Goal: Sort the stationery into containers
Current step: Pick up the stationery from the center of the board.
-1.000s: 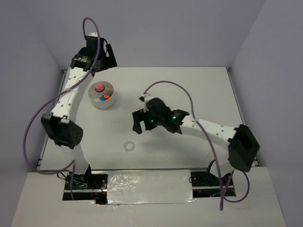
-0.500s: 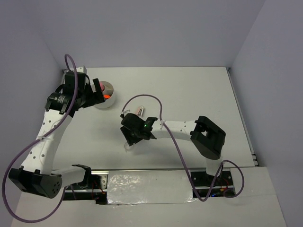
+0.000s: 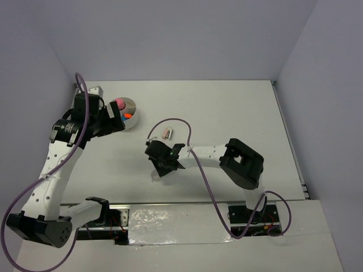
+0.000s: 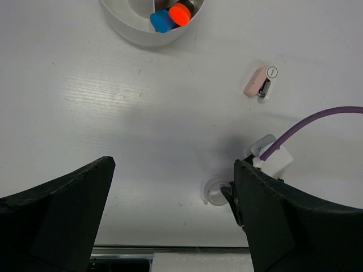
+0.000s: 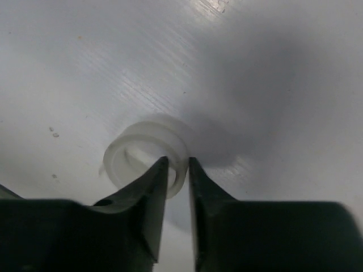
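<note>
The clear tape ring (image 5: 136, 148) lies on the white table, also seen in the left wrist view (image 4: 212, 190). My right gripper (image 5: 177, 164) is shut on the ring's wall, one finger inside the ring and one outside; from above it sits low over the table (image 3: 164, 165). The round whitish container (image 3: 130, 105) stands at the back left. It holds a pink cylinder (image 3: 119, 103) and markers with blue (image 4: 162, 21) and orange (image 4: 180, 12) caps. My left gripper (image 4: 174, 164) hangs open and empty beside the container (image 3: 109, 122).
A small pink and grey piece (image 3: 167, 133) lies on the table between the container and the right gripper, and shows in the left wrist view (image 4: 258, 82). The right arm's purple cable (image 3: 181, 122) loops above it. The table's near edge (image 3: 176, 203) runs just in front of the ring.
The right arm swung left and down to the tape ring and shut on its wall. The left arm came forward from the back wall to beside the container, still open.
</note>
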Tool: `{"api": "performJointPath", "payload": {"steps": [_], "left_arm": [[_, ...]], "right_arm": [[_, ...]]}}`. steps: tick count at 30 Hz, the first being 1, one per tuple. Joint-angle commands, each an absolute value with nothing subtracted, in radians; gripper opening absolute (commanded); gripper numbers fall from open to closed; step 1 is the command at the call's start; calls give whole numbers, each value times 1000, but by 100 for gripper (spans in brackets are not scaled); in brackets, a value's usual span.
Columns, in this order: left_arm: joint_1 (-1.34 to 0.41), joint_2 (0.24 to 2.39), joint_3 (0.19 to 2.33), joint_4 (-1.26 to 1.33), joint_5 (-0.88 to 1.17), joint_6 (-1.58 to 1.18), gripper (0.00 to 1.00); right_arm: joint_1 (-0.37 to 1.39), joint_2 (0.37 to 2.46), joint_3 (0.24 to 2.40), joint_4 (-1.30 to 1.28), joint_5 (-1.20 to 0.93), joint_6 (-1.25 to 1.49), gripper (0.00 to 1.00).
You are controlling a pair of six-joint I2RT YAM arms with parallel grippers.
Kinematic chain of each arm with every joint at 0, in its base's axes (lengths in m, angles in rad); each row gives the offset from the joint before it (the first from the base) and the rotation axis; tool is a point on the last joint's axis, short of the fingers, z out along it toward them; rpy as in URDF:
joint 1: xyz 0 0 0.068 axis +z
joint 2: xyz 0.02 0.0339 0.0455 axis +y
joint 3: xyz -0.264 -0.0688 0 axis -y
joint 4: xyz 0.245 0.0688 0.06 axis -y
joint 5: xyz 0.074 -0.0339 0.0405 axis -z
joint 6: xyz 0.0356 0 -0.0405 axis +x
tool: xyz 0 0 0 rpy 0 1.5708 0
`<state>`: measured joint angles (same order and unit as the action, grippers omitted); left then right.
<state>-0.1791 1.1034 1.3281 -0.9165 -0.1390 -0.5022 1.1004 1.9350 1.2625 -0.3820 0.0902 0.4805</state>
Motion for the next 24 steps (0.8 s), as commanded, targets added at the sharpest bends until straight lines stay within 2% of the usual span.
{"api": "performJointPath", "payload": {"steps": [1, 3, 5, 7, 11, 17, 24], "left_arm": [[-176, 1095, 1313, -907, -80, -502, 99], [-176, 1097, 1309, -907, -45, -500, 99], [-176, 1103, 1293, -900, 35, -495, 99], [-176, 1112, 1273, -896, 104, -497, 99], [-176, 1121, 1209, -839, 318, -540, 99], [-175, 1135, 1071, -655, 630, -670, 99], [-176, 1177, 1048, -632, 684, -654, 94]], "right_arm": [[1117, 1977, 1276, -373, 81, 494, 24], [1115, 1965, 1282, -371, 81, 508, 16], [1115, 1939, 1287, -370, 83, 531, 14], [1103, 1882, 1293, -377, 97, 561, 0], [1054, 1748, 1284, -370, 109, 681, 0], [1014, 1649, 1311, -359, 176, 721, 0], [988, 1594, 1301, -305, 155, 744, 0]]}}
